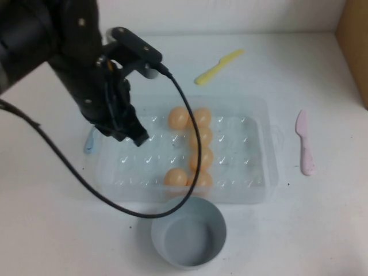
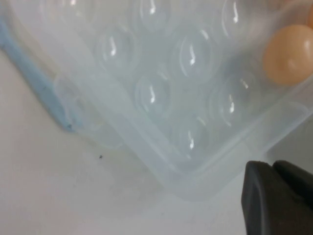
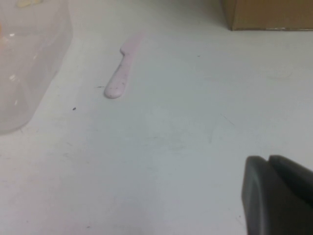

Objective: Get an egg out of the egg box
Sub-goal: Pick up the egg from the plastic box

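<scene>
The clear plastic egg box (image 1: 253,121) lies mid-table with six pale orange-tan eggs in its middle cups, such as two eggs (image 1: 179,118) at the far row and two (image 1: 175,176) at the near row. My left gripper (image 1: 137,138) hangs over the box's empty left cups, to the left of the eggs, shut and empty. In the left wrist view the gripper (image 2: 271,164) sits over the box's corner (image 2: 195,181), with one egg (image 2: 288,54) beyond. My right gripper (image 3: 268,157) is shut and empty above bare table; it is out of the high view.
A grey-blue bowl (image 1: 188,233) stands just in front of the box. A pink plastic knife (image 1: 305,144) lies to the right, a yellow one (image 1: 218,66) behind, and a blue utensil (image 1: 89,141) along the box's left edge. A cardboard box (image 3: 269,14) stands far right.
</scene>
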You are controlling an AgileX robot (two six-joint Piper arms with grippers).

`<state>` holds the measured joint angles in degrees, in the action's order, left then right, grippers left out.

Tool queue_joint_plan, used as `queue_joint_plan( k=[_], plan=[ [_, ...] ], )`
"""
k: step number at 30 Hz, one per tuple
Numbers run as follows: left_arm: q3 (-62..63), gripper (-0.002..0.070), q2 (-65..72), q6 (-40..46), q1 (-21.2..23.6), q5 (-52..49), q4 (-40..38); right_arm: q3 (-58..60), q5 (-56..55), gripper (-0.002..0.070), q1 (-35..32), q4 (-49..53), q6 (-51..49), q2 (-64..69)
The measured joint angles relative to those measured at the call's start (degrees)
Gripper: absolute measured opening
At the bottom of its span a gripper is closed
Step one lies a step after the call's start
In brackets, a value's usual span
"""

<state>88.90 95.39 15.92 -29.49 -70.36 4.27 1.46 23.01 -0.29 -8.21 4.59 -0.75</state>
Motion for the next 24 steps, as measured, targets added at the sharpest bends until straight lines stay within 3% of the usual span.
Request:
queue_joint_plan(
  k=[5, 19, 21, 24],
  plan=[
    [4.9, -0.0005, 6.72, -0.69, -2.56, 0.0, -1.71, 0.0, 0.0, -0.0018, 0.0, 0.0, 0.0, 0.0],
    [6.94, 0.0005, 16.85, -0.13, -3.27, 0.0, -8.09, 0.0, 0.0, -0.0018, 0.0, 0.0, 0.0, 0.0],
    [6.94, 0.0045, 17.58, -0.15, -3.27, 0.0, -8.23, 0.0, 0.0, -0.0018, 0.0, 0.0, 0.0, 0.0],
    [6.94, 0.0171, 18.26, -0.11, -3.27, 0.12, -9.21, 0.0, 0.0, -0.0018, 0.0, 0.0, 0.0, 0.0]
  ],
)
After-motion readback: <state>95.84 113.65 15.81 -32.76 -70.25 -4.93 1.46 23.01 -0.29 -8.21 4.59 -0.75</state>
